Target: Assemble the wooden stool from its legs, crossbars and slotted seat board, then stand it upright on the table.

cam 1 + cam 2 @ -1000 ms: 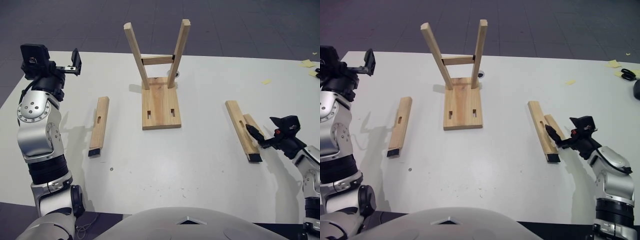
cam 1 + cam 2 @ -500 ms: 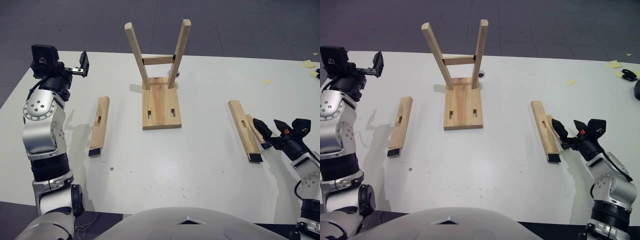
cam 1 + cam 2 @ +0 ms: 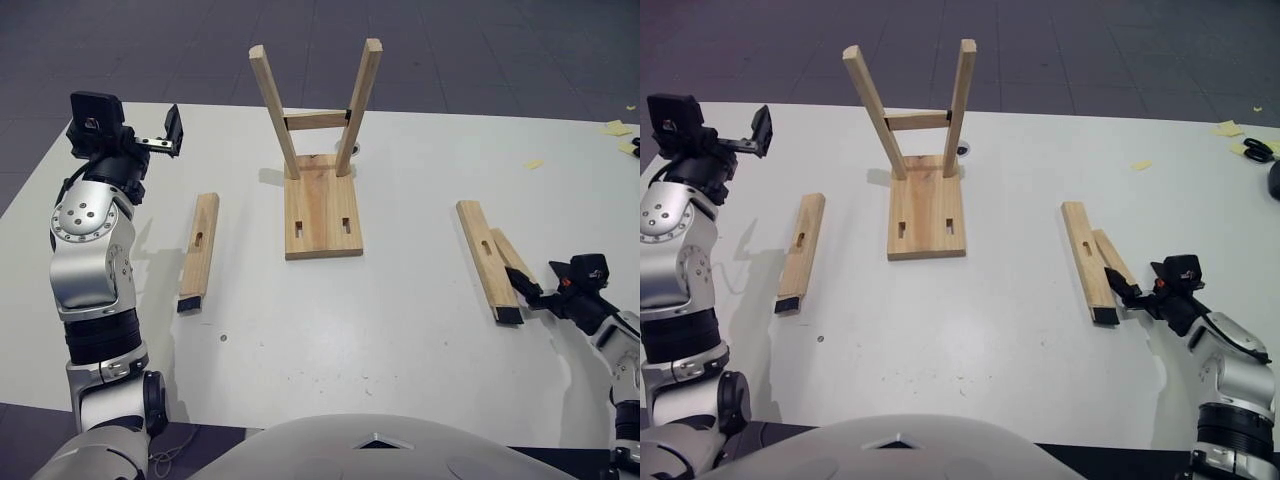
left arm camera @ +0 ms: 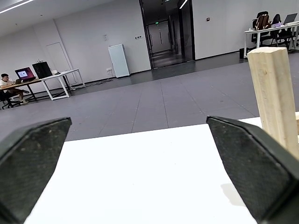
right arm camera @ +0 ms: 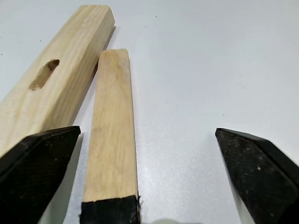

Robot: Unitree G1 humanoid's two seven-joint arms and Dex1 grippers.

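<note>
Seat board (image 3: 320,212): pale wood, flat at table (image 3: 400,340) centre | left gripper (image 4: 138,120): over far-left corner, spread wide, empty | right gripper (image 5: 147,129): right edge, wide astride crossbar (image 5: 112,121), ungripped

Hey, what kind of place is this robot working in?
Probably a large open office or lab hall: the white table stands on a dark grey floor, with computer desks along pale walls and a dark doorway beyond.
</note>
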